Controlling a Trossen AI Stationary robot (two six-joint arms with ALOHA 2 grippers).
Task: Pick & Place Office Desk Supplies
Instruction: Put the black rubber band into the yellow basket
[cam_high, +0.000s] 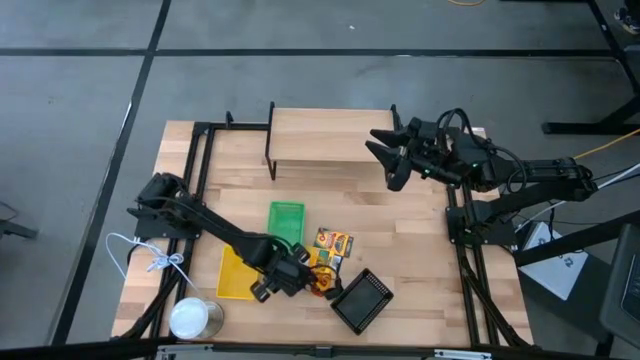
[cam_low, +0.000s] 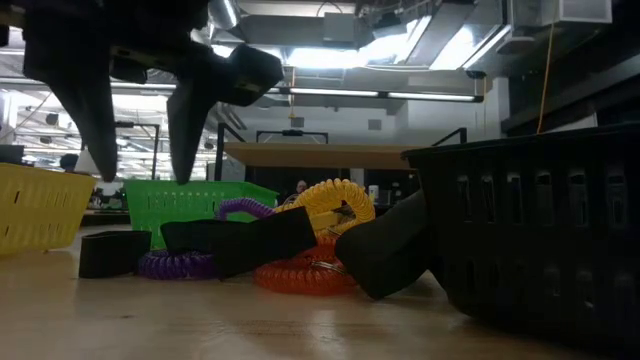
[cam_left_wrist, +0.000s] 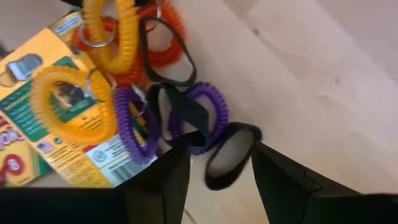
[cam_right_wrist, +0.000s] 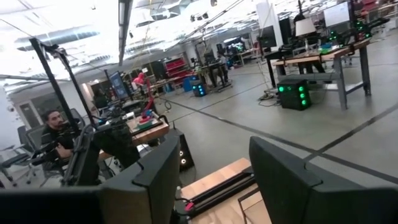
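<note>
Wooden table (cam_high: 400, 270) in a large workshop hall; desks and a seated person (cam_right_wrist: 59, 134) show far behind it in the right wrist view. Left gripper (cam_high: 268, 289) hangs low over the heap of supplies, fingers (cam_left_wrist: 163, 186) spread apart with nothing between them, tips just above a black band loop that lies on the wood. Just ahead of the tips: two purple loops (cam_left_wrist: 208, 115), further black band loops, then an orange loop (cam_left_wrist: 163, 43) and yellow loops (cam_left_wrist: 62, 109) resting on a printed box (cam_left_wrist: 37, 134). Yellow tray (cam_high: 232, 275) sits right beside this gripper, touching the arm's outline in the high view; green tray (cam_high: 286, 222) stands just beyond the yellow one; black mesh tray (cam_high: 362, 300) lies near, on the other side of the heap, tilted. Right gripper (cam_high: 385, 150) is held high over the table's far edge, well apart from all supplies, fingers (cam_right_wrist: 292, 174) spread, empty.
</note>
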